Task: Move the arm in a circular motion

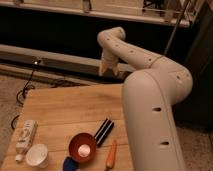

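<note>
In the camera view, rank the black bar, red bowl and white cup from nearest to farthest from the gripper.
The gripper hangs beyond the table's far edge.
1. black bar, mid-table, right of centre.
2. red bowl, near the front edge.
3. white cup, front-left corner.
</note>
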Robot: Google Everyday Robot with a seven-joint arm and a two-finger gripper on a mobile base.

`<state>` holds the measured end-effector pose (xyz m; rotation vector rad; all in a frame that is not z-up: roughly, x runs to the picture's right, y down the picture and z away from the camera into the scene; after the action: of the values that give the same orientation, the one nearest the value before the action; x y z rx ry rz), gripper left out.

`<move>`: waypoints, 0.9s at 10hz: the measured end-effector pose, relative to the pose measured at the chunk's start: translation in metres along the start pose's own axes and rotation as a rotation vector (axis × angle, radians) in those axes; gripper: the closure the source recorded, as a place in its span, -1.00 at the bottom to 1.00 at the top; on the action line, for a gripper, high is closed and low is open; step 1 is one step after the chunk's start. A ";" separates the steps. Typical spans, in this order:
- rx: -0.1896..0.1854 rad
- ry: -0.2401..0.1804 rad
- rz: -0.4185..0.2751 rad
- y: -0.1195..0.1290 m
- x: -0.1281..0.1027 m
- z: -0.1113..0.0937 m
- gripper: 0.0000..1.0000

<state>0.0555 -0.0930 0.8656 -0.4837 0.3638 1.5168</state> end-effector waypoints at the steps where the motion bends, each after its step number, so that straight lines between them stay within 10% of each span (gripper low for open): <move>1: -0.003 0.016 0.074 -0.033 0.014 0.002 -0.30; 5: 0.016 0.119 0.241 -0.084 0.122 0.010 -0.30; 9: 0.138 0.238 -0.110 0.043 0.295 0.021 -0.30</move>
<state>0.0205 0.1708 0.7287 -0.5673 0.6137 1.3207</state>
